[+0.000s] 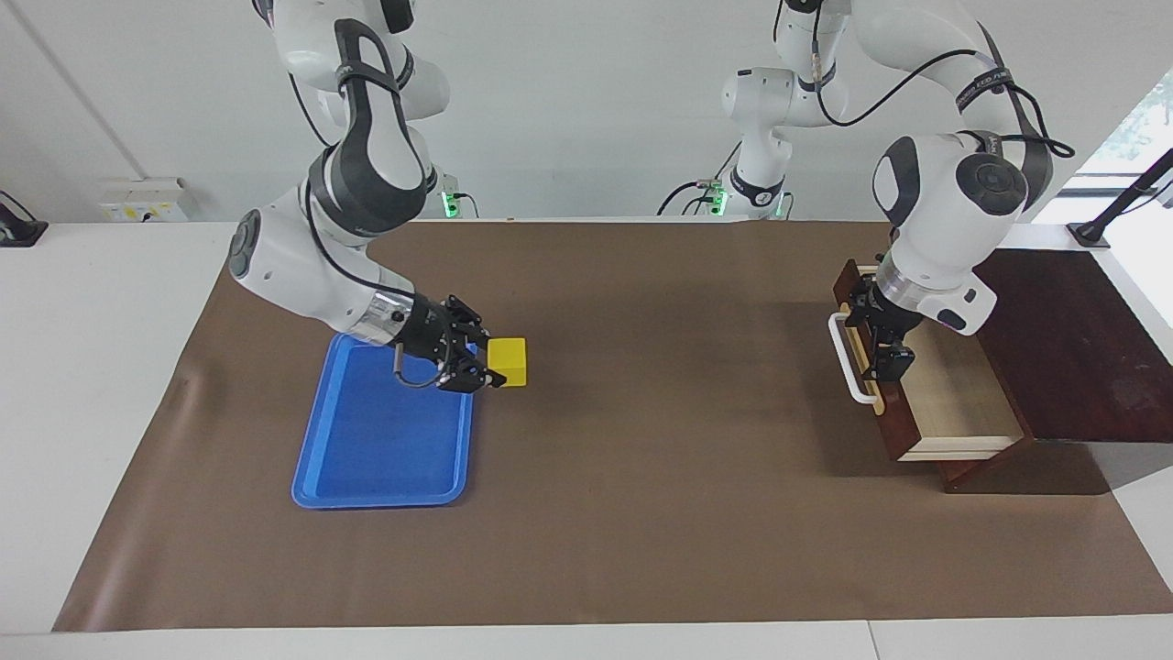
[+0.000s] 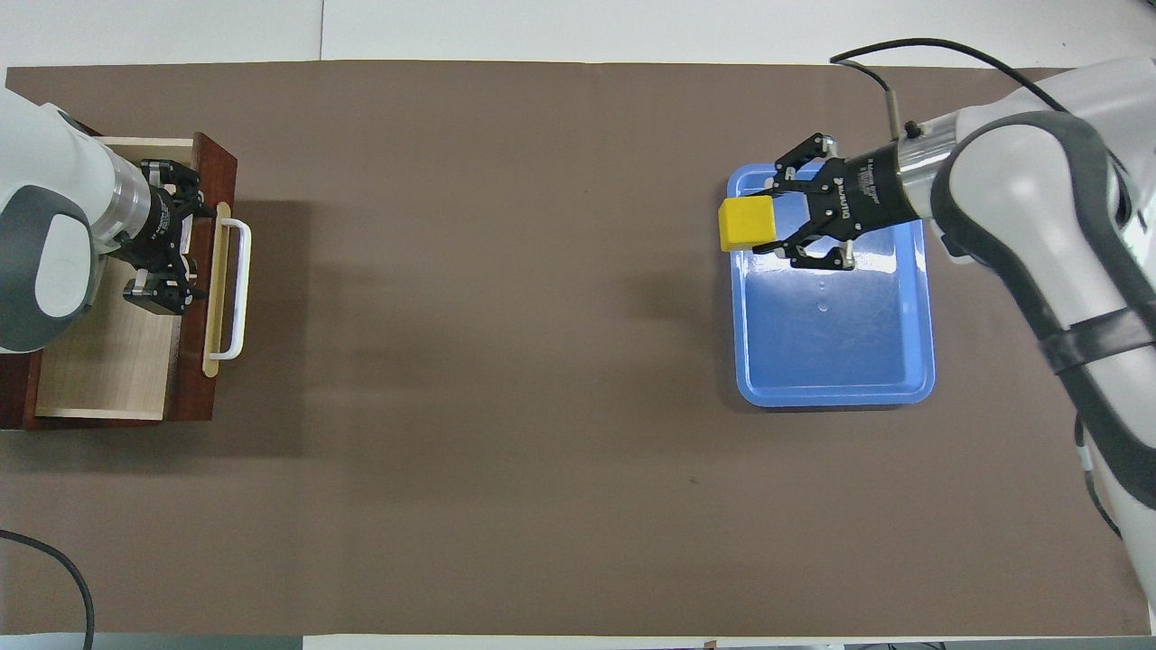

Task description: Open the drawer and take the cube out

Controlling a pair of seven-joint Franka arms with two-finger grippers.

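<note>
Right hand (image 1: 484,359) gripping cube (image 1: 509,360) over tray (image 1: 367,458) edge; drawer (image 1: 953,403) open

Drawer (image 1: 935,403) pulled open from its dark wooden box (image 1: 1072,348) at my left arm's end; dark brown front, white bar handle (image 1: 848,362) on tan strip, pale wood interior showing. Yellow cube (image 1: 509,361) small, solid, pinched in my right gripper (image 1: 486,357) over the blue tray's (image 1: 376,458) corner edge.

Both arms are glossy white with rounded shells, dark grey joint bands and silver wrist rings. Each gripper (image 1: 479,360) (image 1: 882,341) is black. Black cables run along the arms; green lights glow at the bases.
</note>
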